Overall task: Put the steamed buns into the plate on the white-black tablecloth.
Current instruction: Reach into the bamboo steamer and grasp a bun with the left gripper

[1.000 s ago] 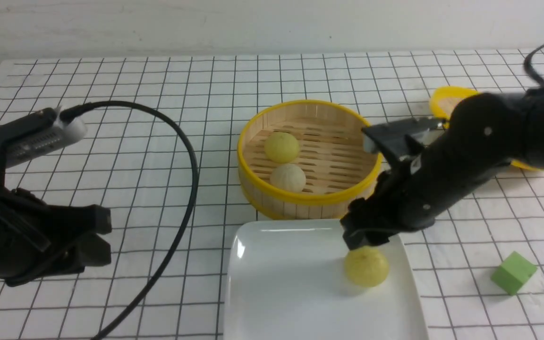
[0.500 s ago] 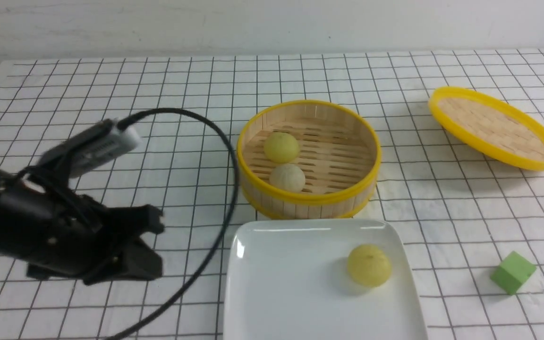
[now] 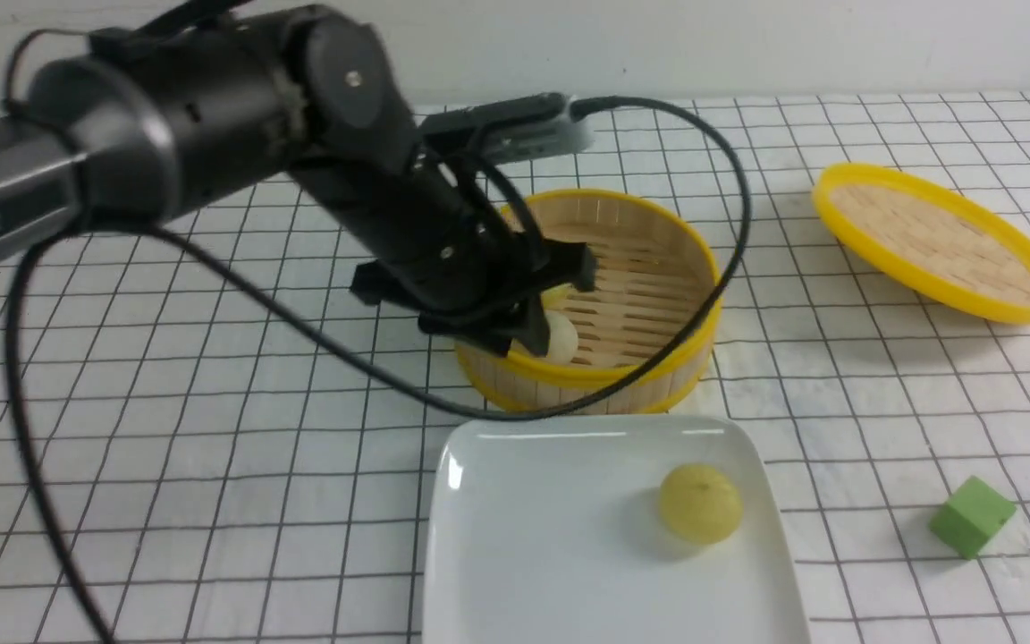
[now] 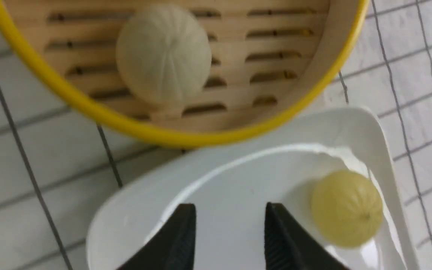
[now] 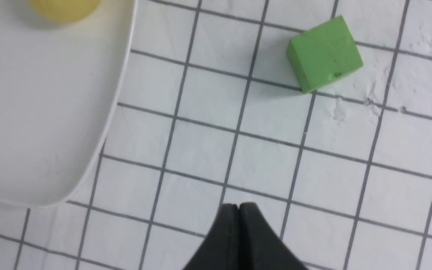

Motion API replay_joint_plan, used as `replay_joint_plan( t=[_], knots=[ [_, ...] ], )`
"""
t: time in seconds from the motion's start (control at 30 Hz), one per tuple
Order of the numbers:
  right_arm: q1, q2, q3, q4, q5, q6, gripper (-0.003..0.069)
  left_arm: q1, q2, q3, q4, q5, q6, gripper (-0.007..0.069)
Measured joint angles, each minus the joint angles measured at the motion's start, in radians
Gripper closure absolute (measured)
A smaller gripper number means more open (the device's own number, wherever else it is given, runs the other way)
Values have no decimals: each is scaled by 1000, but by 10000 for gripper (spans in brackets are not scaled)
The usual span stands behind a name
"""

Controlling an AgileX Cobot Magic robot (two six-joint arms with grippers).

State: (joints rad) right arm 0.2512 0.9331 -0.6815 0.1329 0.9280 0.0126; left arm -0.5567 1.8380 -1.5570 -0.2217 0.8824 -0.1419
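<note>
One pale yellow steamed bun (image 3: pixel 698 503) (image 4: pixel 347 208) (image 5: pixel 64 7) lies on the white plate (image 3: pixel 551 555) (image 4: pixel 238 165) (image 5: pixel 32 112), near its right side. An off-white bun (image 3: pixel 561 337) (image 4: pixel 163 52) sits in the bamboo basket (image 3: pixel 658 358) (image 4: pixel 144 131). My left gripper (image 3: pixel 558 304) (image 4: pixel 228 210) hangs open at the basket's near-left rim, just above that bun, with nothing between its fingers. It hides the spot behind the off-white bun. My right gripper (image 5: pixel 238 206) is shut and empty, low over the white-black tablecloth (image 3: pixel 211 402) at the front right.
The yellow-rimmed woven lid (image 3: pixel 935 241) lies tilted at the back right. A green cube (image 3: pixel 971 516) (image 5: pixel 324 52) rests on the cloth right of the plate, close to my right gripper. The left arm's black cable (image 3: pixel 730 268) loops over the basket's front.
My right gripper let go of the yellow bun on the plate, withdrew to the front right and shut. My left arm swung from the left front up to the basket.
</note>
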Motion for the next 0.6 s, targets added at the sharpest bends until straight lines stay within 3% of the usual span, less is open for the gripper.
replay_joint_plan(
  t=[0.17,0.37,0.53,0.6],
  knots=[
    [0,0,0,4,-4,1,667,-16,149,-186,108,4,-7,227],
    [0,0,0,7,-4,1,664,-16,278,-272,199,-7,-14,226],
    [0,0,0,15,-4,1,661,-16,345,-274,204,-25,-68,312],
    [0,0,0,16,-4,1,659,-16,349,-283,206,-30,-133,445]
  ],
)
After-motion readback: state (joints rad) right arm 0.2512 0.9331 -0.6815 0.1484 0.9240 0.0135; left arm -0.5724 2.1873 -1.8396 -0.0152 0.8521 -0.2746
